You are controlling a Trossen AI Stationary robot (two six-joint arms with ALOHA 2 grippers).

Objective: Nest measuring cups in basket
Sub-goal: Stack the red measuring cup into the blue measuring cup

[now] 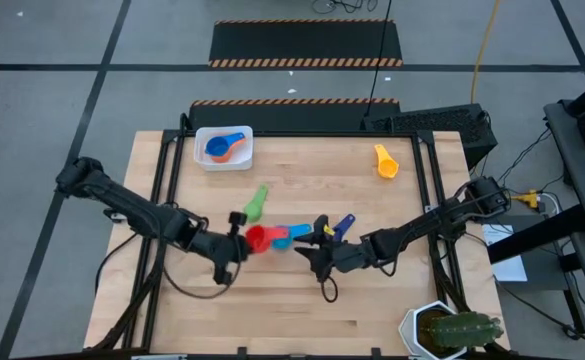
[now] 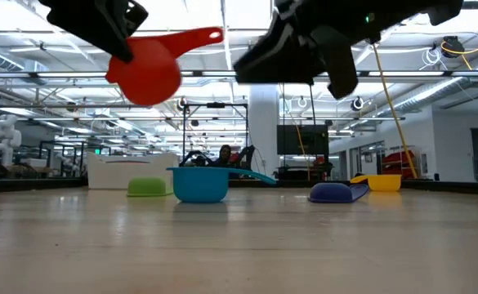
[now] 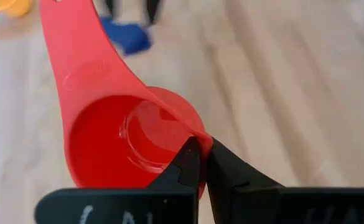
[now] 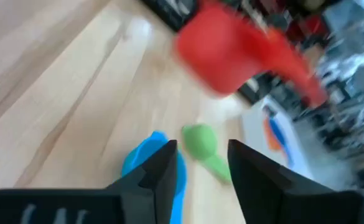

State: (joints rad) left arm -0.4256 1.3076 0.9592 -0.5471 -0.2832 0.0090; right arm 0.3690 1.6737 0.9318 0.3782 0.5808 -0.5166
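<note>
Both arms reach in from the counter's side edges, their hands meeting near its middle.

The left arm stretches from the left edge toward the centre, its left hand [image 1: 240,243] raised above the counter with its two dark fingers [image 3: 185,165] pinched tight on the rim of the red measuring cup [image 1: 256,238], which hangs in the air with its handle pointing away from the wrist. The right arm comes in from the right edge, bent at the elbow, its right hand [image 1: 310,256] held above the counter just beside the left one, its fingers [image 4: 163,165] parted with nothing between them.
</note>
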